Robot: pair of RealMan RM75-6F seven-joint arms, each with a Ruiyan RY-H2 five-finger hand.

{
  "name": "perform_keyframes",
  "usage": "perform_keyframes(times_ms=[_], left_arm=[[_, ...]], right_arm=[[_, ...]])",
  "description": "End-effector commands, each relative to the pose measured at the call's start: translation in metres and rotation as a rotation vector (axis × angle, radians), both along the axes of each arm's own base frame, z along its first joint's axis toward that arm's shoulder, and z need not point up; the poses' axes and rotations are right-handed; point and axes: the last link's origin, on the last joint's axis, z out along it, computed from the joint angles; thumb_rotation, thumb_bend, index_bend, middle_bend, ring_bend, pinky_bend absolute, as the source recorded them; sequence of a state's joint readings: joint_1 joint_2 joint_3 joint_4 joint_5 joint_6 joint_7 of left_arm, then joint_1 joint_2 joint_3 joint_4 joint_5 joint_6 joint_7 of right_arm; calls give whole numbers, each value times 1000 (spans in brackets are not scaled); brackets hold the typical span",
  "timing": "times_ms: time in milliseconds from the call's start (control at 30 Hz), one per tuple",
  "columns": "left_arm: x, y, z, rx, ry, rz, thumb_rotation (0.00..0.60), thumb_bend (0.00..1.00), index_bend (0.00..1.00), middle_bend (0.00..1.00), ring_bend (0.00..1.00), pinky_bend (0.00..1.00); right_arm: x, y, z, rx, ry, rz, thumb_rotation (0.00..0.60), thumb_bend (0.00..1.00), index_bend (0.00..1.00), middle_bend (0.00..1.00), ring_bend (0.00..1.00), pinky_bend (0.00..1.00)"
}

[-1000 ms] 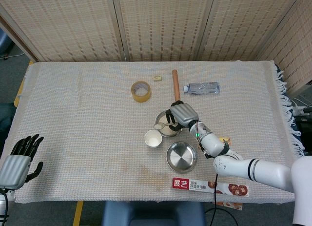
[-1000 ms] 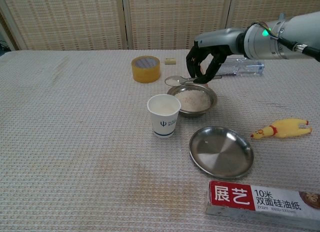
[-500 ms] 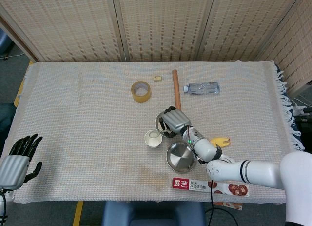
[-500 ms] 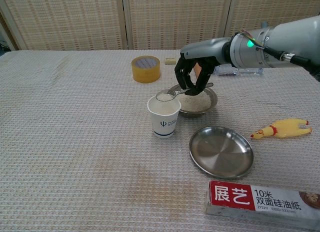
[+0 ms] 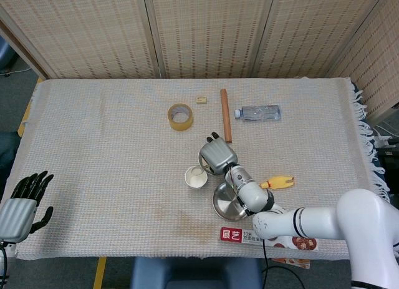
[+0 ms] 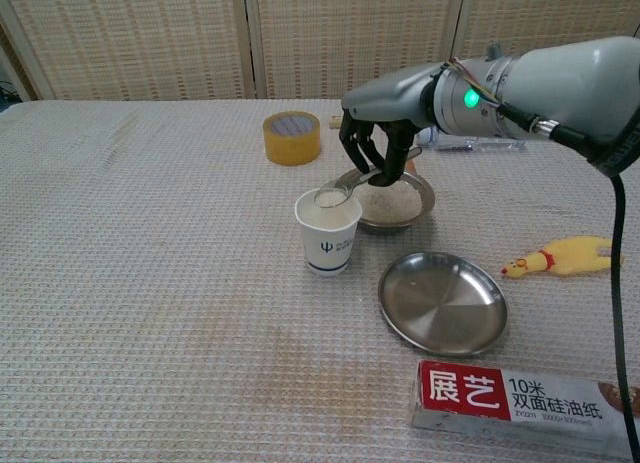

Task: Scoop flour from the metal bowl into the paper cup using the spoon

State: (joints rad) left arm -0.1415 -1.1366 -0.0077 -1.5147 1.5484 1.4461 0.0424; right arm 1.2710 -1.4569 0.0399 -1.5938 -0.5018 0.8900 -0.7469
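Observation:
My right hand [image 6: 375,148] [image 5: 218,155] grips a metal spoon [image 6: 337,193], whose bowl holds flour and hangs tilted just over the mouth of the white paper cup [image 6: 328,231] [image 5: 196,176]. Right behind the cup stands the metal bowl [image 6: 390,199] with flour in it; in the head view the hand covers most of that bowl. Over the table's near left corner my left hand [image 5: 22,205] hangs with fingers apart and nothing in it; the chest view does not show it.
An empty metal plate [image 6: 442,303] lies near the cup's right, with a yellow rubber chicken [image 6: 560,256] beside it and a red baking-paper box [image 6: 525,404] at the front edge. Further back lie a tape roll [image 6: 291,137], a wooden stick [image 5: 225,114] and a water bottle [image 5: 258,113].
My right hand carried the loaded spoon leftward from above the metal bowl to over the paper cup and tipped it down. The left hand stayed put.

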Motion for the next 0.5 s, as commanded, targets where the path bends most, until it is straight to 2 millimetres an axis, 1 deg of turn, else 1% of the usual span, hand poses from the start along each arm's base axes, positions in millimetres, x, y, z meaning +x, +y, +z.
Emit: perform_keyframes(times_ms=[33,233,500], left_arm=[[0,0,1,5,-1,-1,600,437,0,0,0,98],[2,-2,2,0,-6,-10,600,438,0,0,0,98],[2,-3,3,5,-8,-12,600,438,0,0,0,99]], right_arm=[[15,13,-6,-37,93,95,600,347,933,592,160,114],[24,27,-13,-114,187,186,600,348,933,592,160,114],[25,36,-18,-163,271,272,600,350,933,592,160,113]])
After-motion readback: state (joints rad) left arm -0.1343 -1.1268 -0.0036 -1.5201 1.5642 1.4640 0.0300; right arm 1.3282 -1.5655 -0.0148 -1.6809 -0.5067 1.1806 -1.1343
